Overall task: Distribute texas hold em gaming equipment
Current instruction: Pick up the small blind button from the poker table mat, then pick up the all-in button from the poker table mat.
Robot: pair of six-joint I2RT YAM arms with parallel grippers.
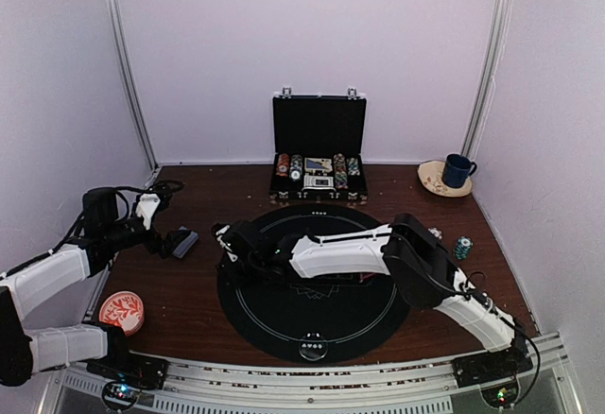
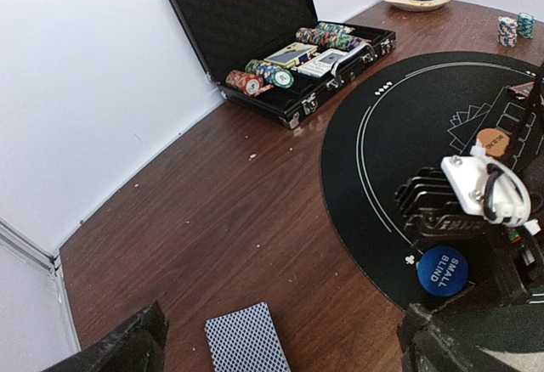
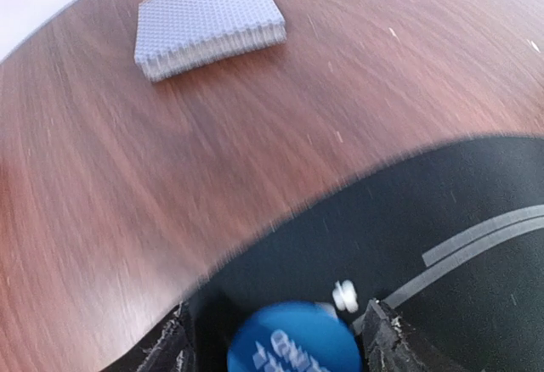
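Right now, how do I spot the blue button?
Find the black round mat on the wooden table. At its left edge, under the right gripper, lies a blue disc lettered SMALL BLIND in white; its neighbour is an orange disc.

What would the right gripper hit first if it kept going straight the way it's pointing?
Probably the blue small blind disc on the black mat, right between its fingers, though depth is unclear.

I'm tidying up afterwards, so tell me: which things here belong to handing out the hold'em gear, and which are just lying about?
For the job: deck of cards, blue small-blind disc, orange disc, chip stacks, dark disc.

Lying about: black briefcase, red-and-white dish, blue mug, its saucer.
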